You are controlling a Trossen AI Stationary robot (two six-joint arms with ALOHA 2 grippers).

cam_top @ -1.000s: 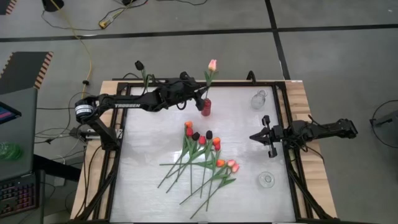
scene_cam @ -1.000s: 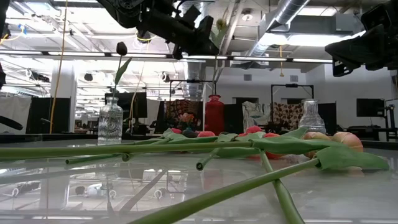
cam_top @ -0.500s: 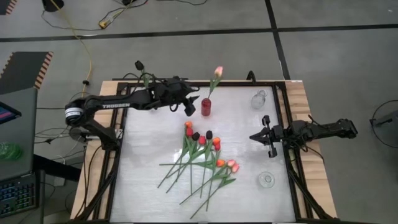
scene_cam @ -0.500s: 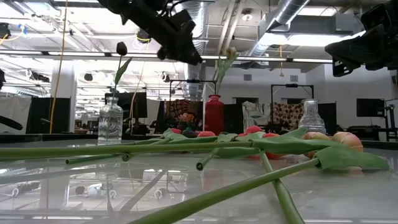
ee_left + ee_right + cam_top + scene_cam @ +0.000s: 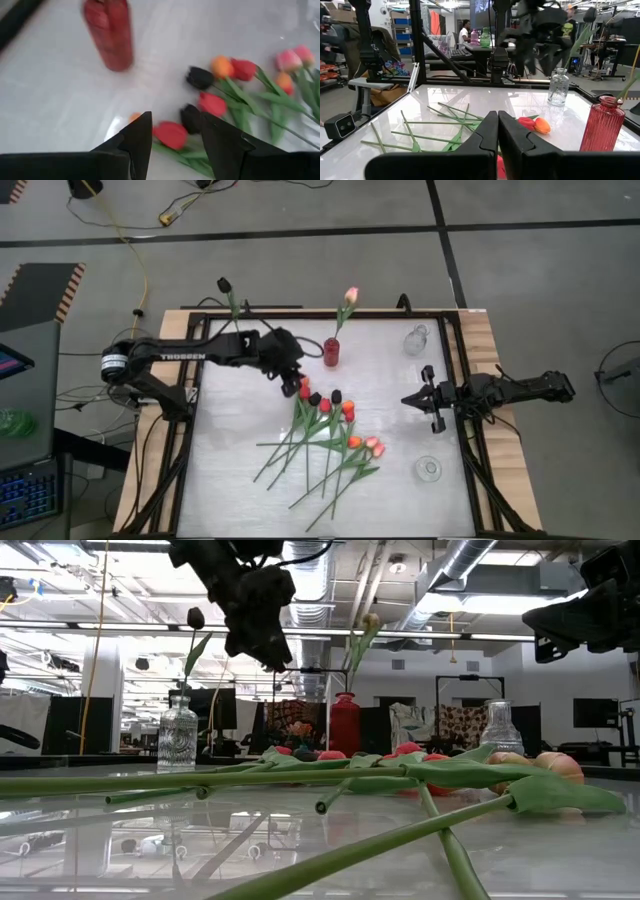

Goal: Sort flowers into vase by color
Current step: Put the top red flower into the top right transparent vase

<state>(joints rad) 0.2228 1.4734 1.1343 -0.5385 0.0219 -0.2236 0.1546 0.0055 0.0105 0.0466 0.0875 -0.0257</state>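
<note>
A heap of tulips with red, orange, pink and black heads lies on the table's middle, stems toward the near edge. A red vase holds one pink tulip, whose stem sticks into the vase's neck. A clear vase at the far left holds a black tulip. My left gripper hovers open above the far end of the heap; in its wrist view a red head shows between the fingers, well below them. My right gripper waits shut at the table's right side.
Two more clear vases stand on the right side, one near the far edge and one near the near edge. A black frame runs along the table's edges. Bare table top lies left of the heap and at the near left corner.
My left gripper has drawn back from the red vase and moved toward the near edge and downward, ending over the far end of the heap. The pink tulip stays standing in the red vase, its head now leaning a little more to the right.
</note>
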